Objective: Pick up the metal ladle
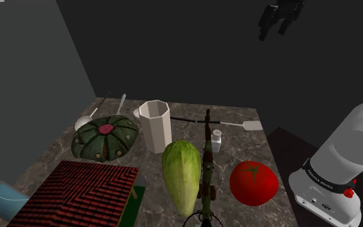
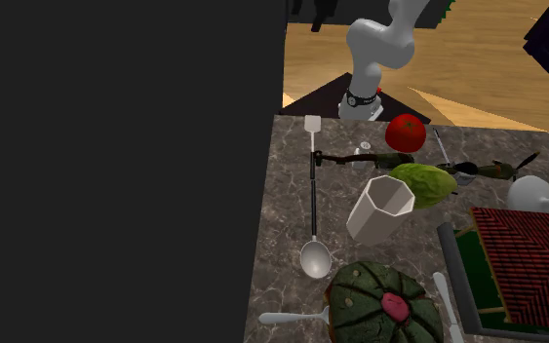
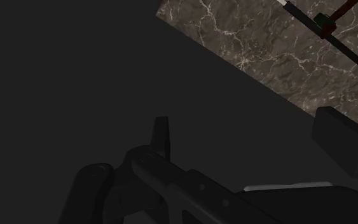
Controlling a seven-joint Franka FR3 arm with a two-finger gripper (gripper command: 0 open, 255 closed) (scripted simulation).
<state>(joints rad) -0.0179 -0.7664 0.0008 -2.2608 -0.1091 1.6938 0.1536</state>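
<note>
Reaching is the step in hand: the gripper (image 1: pixel 273 30), fingers apart, hangs high up, well away from the white cup (image 1: pixel 155 126), and must next descend onto the ladle (image 2: pixel 314 259) lying beside that cup.

The surface (image 2: pixel 287 195) is brown marble veined with white. The tomato (image 1: pixel 254 182) is red, the lettuce (image 1: pixel 181 173) pale green, the cup (image 1: pixel 154 126) white. The gourd (image 1: pixel 106 137) is dark green with a pinkish-red patch on top. The mat (image 1: pixel 77 193) is red-and-black banded. The ladle (image 2: pixel 314 255) is silvery grey, the end effector (image 1: pixel 272 32) black.
</note>
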